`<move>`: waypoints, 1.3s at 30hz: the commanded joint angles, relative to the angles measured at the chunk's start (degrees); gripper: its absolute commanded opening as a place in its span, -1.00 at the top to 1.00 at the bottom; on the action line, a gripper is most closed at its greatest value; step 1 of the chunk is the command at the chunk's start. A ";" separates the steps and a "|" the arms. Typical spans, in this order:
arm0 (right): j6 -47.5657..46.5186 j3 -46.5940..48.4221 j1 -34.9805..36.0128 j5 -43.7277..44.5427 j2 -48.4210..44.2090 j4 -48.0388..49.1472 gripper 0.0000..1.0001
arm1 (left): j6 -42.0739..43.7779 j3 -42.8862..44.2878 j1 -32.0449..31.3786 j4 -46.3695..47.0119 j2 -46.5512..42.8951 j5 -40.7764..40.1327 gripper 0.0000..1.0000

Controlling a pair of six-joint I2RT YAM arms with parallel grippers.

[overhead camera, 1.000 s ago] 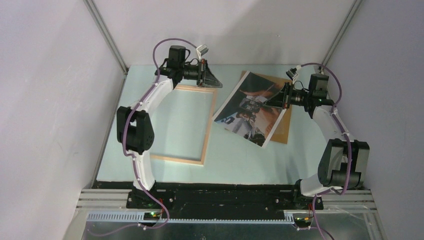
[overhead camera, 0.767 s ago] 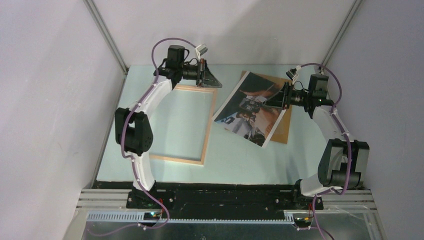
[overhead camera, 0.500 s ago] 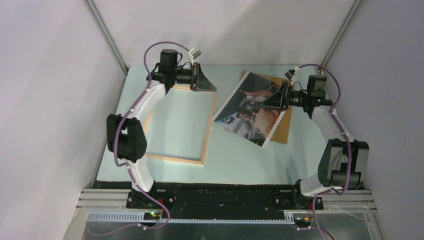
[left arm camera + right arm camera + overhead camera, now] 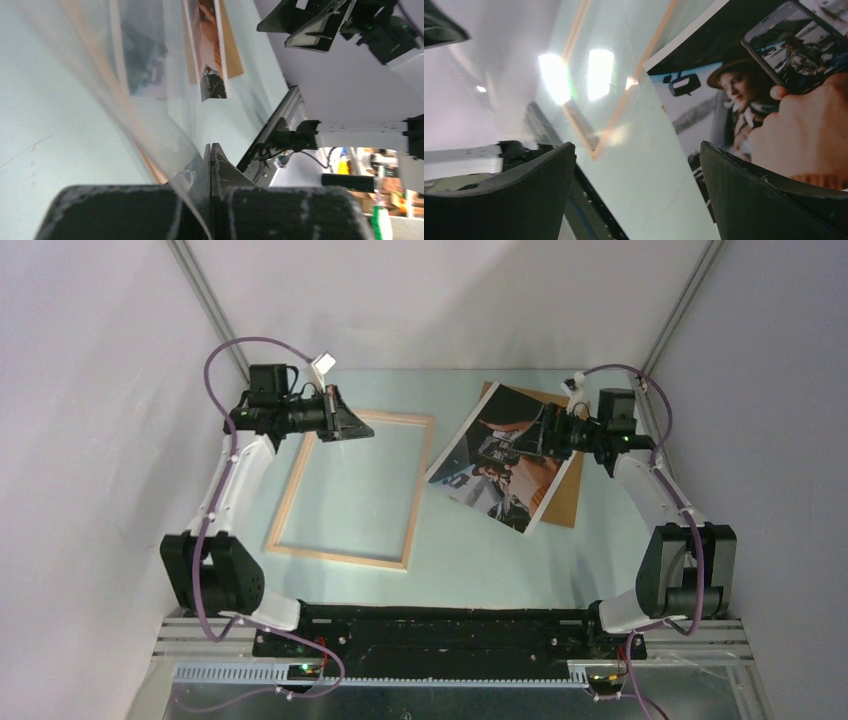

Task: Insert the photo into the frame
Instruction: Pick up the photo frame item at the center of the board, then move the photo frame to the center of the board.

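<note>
The left gripper (image 4: 352,430) is clamping the clear sheet's edge, the right gripper (image 4: 535,440) is hovering open — a careless pinch is risking creasing the photo (image 4: 495,490).

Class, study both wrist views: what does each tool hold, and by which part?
The left tool is shut on a clear flexible sheet, pinching it at its edge. The right tool is open over the photo, holding nothing.
</note>
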 commanded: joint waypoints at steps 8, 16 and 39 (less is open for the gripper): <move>-6.47 12.36 17.19 26.84 8.96 -5.19 -0.82 | 13.93 0.61 4.04 -13.72 -19.30 -21.40 1.00; -9.99 19.64 25.39 35.33 20.40 -6.18 -0.72 | 17.98 2.15 4.20 -18.94 -29.52 -34.61 1.00; -2.93 32.87 42.48 40.91 36.03 -11.94 -0.67 | 19.24 6.34 4.22 -22.06 -37.80 -42.78 1.00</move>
